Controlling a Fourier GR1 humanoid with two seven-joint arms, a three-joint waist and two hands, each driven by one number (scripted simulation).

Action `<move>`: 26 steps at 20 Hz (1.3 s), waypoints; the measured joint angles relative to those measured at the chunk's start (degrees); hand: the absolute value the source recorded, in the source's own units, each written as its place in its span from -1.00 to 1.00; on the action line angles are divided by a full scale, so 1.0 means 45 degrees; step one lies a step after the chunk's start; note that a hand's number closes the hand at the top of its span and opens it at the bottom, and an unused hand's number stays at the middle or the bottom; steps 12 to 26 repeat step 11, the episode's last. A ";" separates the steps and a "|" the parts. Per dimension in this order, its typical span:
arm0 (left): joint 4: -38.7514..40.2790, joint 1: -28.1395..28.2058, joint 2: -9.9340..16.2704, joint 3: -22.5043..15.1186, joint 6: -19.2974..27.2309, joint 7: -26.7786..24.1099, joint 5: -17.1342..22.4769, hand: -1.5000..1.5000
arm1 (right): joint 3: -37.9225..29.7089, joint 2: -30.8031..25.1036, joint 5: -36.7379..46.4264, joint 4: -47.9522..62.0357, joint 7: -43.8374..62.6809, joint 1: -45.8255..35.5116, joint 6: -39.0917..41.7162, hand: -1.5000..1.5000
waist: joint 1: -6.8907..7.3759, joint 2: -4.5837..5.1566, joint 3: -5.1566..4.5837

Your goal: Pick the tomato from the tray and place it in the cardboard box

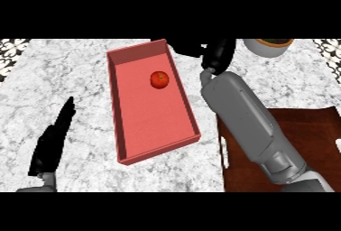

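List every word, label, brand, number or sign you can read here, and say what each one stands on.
None: no readable text shows in the head view.
The red tray and the tomato bear no writing.
The brown box shows no print on its visible part.
The marble counter carries only its veined pattern.
The forearms and hands show no markings.

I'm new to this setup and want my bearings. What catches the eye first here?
A long red rectangular tray lies at the centre of the grey marble counter, with a small red tomato at its far end. The grey right forearm reaches past the tray's right side, its black right hand beyond the far corner.
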 measured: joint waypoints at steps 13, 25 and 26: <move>-0.0390 0.0409 0.0105 0.0362 -0.0064 0.0233 0.0195 0.00 | -0.0763 -0.3135 -0.0820 -0.7138 0.0216 0.5634 0.0929 -1.00 | -0.0509 -0.0132 -0.0003; -0.0390 0.0409 0.0105 0.0362 -0.0064 0.0233 0.0195 0.00 | -0.0763 -0.3135 -0.0820 -0.7138 0.0216 0.5634 0.0929 -1.00 | -0.0509 -0.0132 -0.0003; -0.0390 0.0409 0.0105 0.0362 -0.0064 0.0233 0.0195 0.00 | -0.0763 -0.3135 -0.0820 -0.7138 0.0216 0.5634 0.0929 -1.00 | -0.0509 -0.0132 -0.0003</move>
